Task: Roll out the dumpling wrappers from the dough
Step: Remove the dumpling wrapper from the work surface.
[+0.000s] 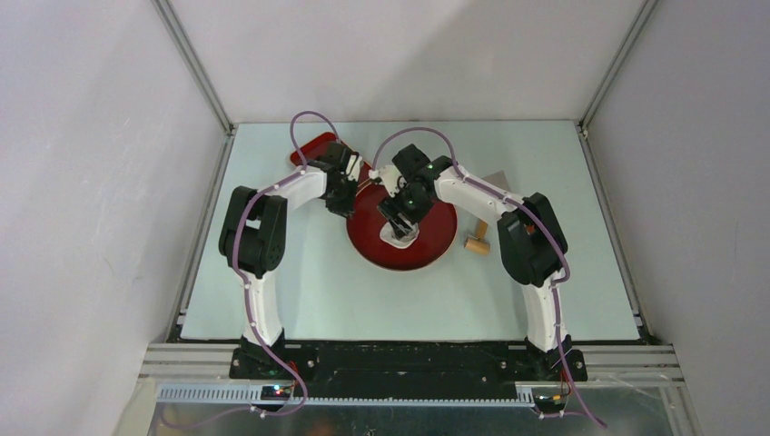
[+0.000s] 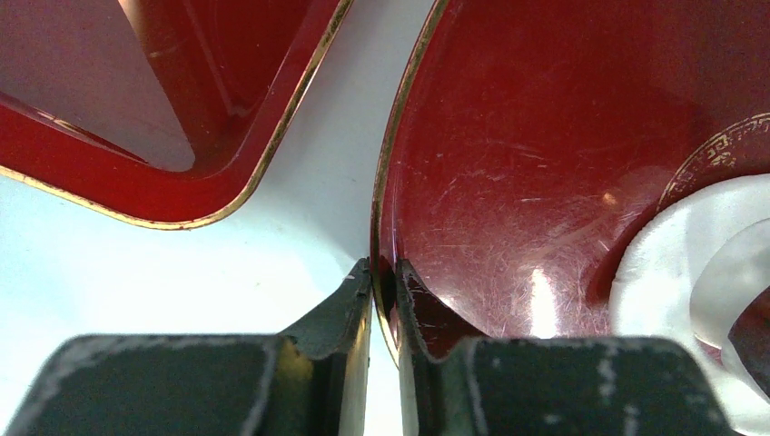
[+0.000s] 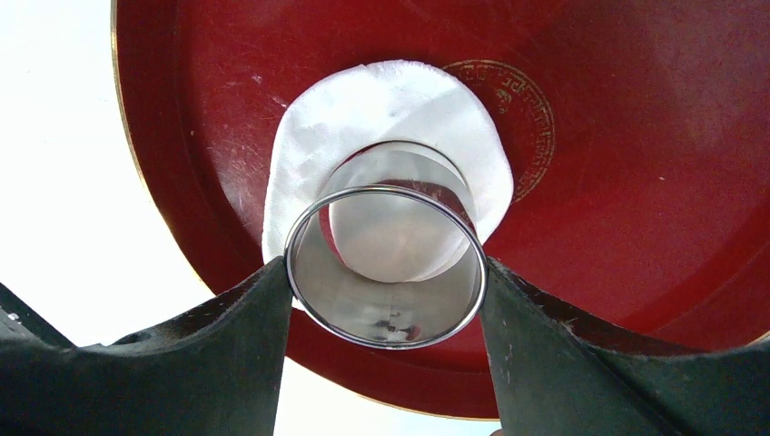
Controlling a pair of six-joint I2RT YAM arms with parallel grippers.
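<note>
Two arms meet over a round red plate in the middle of the counter. The left end effector is nearly closed, its fingertips pinching the plate's gold-edged rim, one inside and one outside. The right end effector stands about half open, clamped on the sides of a metal ring cutter. The cutter stands on a flat white sheet of dough lying on the plate beside its gold emblem. Whether the round patch of dough inside the ring is cut free cannot be told. A red rectangular tray sits just beside the plate, and a wooden rolling pin lies on the plate's other side.
</note>
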